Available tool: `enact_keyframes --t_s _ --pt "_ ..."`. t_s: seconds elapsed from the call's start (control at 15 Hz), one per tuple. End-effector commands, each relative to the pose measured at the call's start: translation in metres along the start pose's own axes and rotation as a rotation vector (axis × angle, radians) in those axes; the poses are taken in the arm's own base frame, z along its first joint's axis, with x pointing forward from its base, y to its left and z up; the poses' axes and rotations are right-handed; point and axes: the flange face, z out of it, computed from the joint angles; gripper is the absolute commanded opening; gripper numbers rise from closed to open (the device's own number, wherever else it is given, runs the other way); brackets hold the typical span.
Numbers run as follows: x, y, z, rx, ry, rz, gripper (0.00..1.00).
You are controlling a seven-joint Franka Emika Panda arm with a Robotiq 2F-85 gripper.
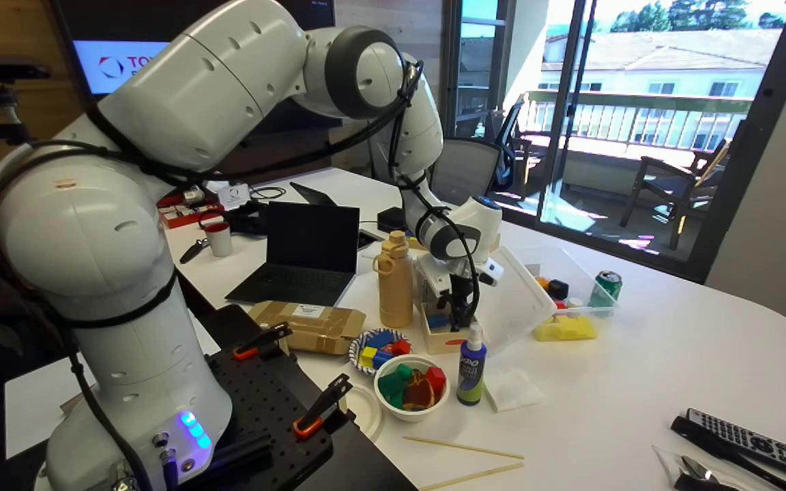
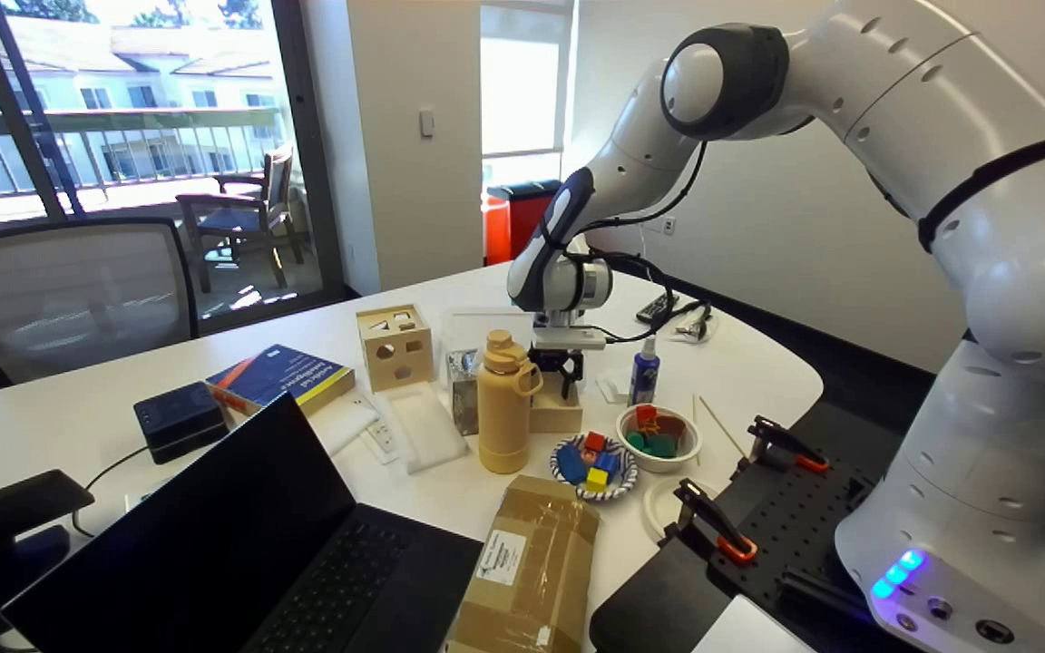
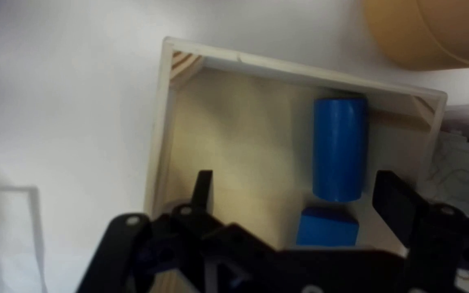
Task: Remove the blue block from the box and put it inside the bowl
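Note:
The tan open-topped box (image 1: 441,343) stands on the table, also in an exterior view (image 2: 556,419) and the wrist view (image 3: 299,70). In it lie the small blue block (image 3: 327,228) and a longer blue cylinder (image 3: 339,150). My gripper (image 3: 295,179) is open and empty, pointing down in or just over the box. Its fingers are spread to either side of the block and the cylinder's end; the gripper's body hides the block's lower part. Two bowls stand nearby: a white bowl (image 1: 412,414) holding green and red pieces, and a patterned bowl (image 2: 613,494) holding blue, yellow and red blocks.
A tan bottle (image 2: 503,417) stands close beside the box. A spray bottle (image 1: 472,372) stands on another side. A translucent lid (image 1: 516,300) leans by the box next to a clear tub (image 1: 604,308). A cardboard package (image 2: 532,562) and a laptop (image 1: 311,249) are nearby.

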Motion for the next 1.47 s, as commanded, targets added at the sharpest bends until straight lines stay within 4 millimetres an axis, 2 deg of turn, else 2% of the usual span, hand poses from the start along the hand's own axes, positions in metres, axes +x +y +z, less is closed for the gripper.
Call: enact_keyframes --t_s 0.0,0.53,0.8,1.4 --pt "0.010 -0.005 0.007 -0.030 -0.016 0.019 1.00" --pt "0.011 -0.005 0.017 -0.070 -0.061 0.034 1.00" --pt "0.008 -0.005 0.016 -0.041 -0.030 0.039 1.00" --pt "-0.016 0.011 0.028 0.026 0.096 0.090 1.00"
